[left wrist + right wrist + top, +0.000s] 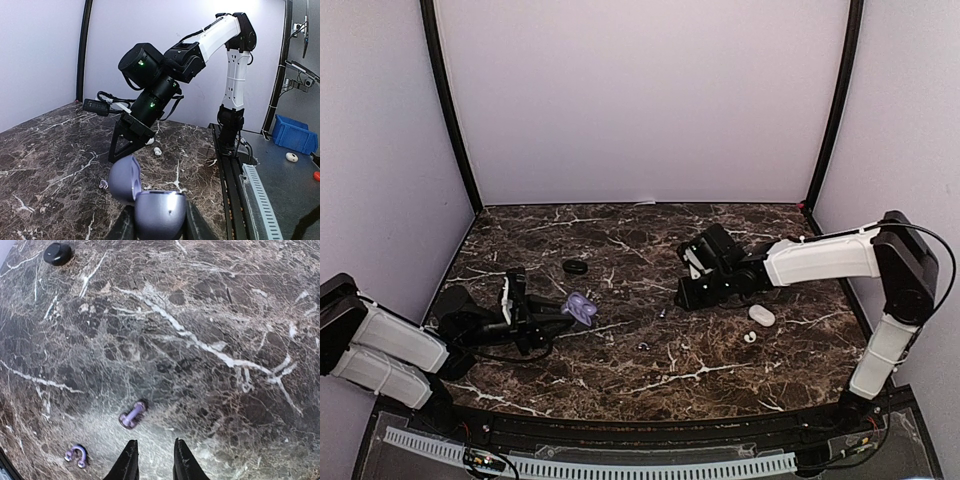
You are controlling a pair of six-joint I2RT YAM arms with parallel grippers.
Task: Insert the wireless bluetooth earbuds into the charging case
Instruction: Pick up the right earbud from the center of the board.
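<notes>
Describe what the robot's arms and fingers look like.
The left arm and right arm have white link covers and black joints. Green indicator lights glow on the right wrist housing, with a black cable beside it. The fingers are black and tapered.

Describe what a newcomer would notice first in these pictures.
The open purple case, clamped in the left gripper at the left side of the marble table, stands out first. Two small purple earbuds lie loose mid-table, just ahead of the open, empty right gripper.
</notes>
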